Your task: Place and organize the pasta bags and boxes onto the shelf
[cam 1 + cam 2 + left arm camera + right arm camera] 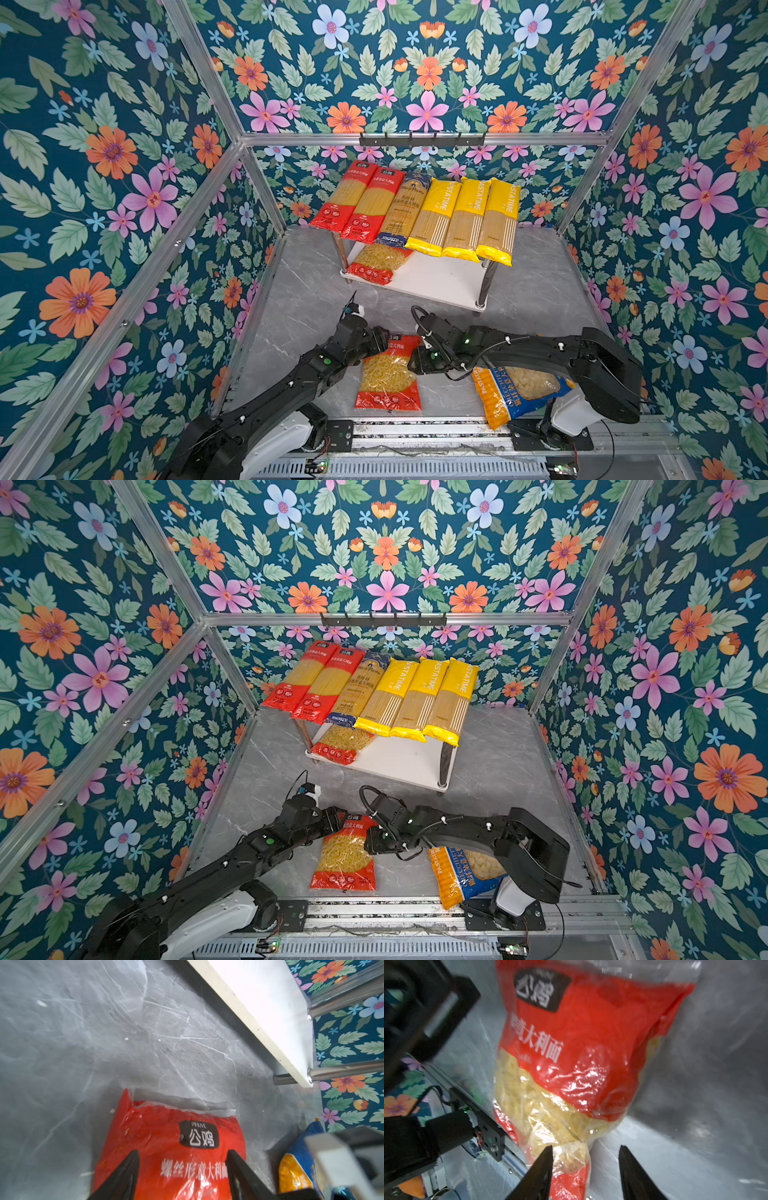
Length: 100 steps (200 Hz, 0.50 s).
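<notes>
1. The red macaroni bag [388, 374] lies flat on the grey table [307, 282] at the lower centre of both top views. Its logo end points up-frame toward the shelf, and it is not yet shelved.
2. The left gripper [182, 1174] has its jaws apart, straddling the bag's red logo end. I cannot tell whether the fingertips touch the film.
3. The right gripper [586, 1169] also has its jaws apart, at the bag's side edge. One finger is over the clear pasta window and the other over bare table.
4. By my reading this is the approach to a pickup, with nothing gripped yet.
5. The shelf [436, 282] stands at mid-frame.
   - Its top tier is full: two red spaghetti packs [347, 195], a navy-gold pack [405, 208] and three yellow PASTATIME packs [465, 216].
   - The lower tier holds a twin macaroni bag [376, 266] at its left end, and the rest is bare.
6. The shells bag [519, 388] sits on the table at the lower right, partly under the right arm.
7. The next move probably calls for closing on the bag, lifting it, and sliding it low onto the bare lower tier beside its twin — under the overhanging long packs. The loose contents will likely sag, so a grip on both sides would help.
</notes>
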Each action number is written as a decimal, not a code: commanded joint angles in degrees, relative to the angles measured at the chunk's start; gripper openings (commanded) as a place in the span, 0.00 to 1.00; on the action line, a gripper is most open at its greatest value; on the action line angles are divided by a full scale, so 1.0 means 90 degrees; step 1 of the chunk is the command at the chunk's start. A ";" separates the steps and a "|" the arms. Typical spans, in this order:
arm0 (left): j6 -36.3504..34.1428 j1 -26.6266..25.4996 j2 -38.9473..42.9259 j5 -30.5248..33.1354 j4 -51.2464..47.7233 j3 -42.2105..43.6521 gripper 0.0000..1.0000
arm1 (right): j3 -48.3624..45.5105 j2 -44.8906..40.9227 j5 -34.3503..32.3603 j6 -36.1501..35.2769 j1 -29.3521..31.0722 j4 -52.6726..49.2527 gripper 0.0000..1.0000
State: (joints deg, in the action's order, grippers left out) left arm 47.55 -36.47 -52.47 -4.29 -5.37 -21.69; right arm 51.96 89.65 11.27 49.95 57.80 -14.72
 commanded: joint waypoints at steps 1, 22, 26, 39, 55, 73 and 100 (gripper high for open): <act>-0.0093 0.0009 0.0571 0.0164 -0.0999 0.0208 0.71 | -0.0228 -0.0197 -0.0131 0.0518 -0.0334 0.0115 0.58; 0.0153 0.0009 0.1207 0.0124 -0.1193 0.0675 0.74 | -0.0422 -0.0220 0.0070 0.0845 -0.0478 0.0779 0.62; 0.0201 0.0009 0.1298 0.0096 -0.1161 0.0773 0.75 | -0.0408 -0.0180 0.0083 0.0869 -0.0479 0.0844 0.63; 0.0342 0.0009 0.1449 -0.0140 -0.0907 0.1055 0.76 | -0.0320 0.0010 0.0226 0.0955 -0.0468 0.1009 0.63; 0.0550 0.0000 0.1395 -0.0464 -0.0448 0.1323 0.75 | -0.0257 0.0308 0.0420 0.1054 -0.0442 0.1253 0.61; 0.0708 -0.0035 0.1254 -0.0721 0.0049 0.1553 0.71 | -0.0259 0.0542 0.0475 0.1080 -0.0402 0.1611 0.58; 0.0780 -0.0125 0.1114 -0.0885 0.0496 0.1646 0.61 | -0.0275 0.1035 0.0656 0.1115 -0.0389 0.2040 0.46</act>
State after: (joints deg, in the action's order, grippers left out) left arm 52.60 -37.15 -41.50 -8.49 -4.47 -7.60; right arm 49.45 97.21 15.22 58.41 54.13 -1.28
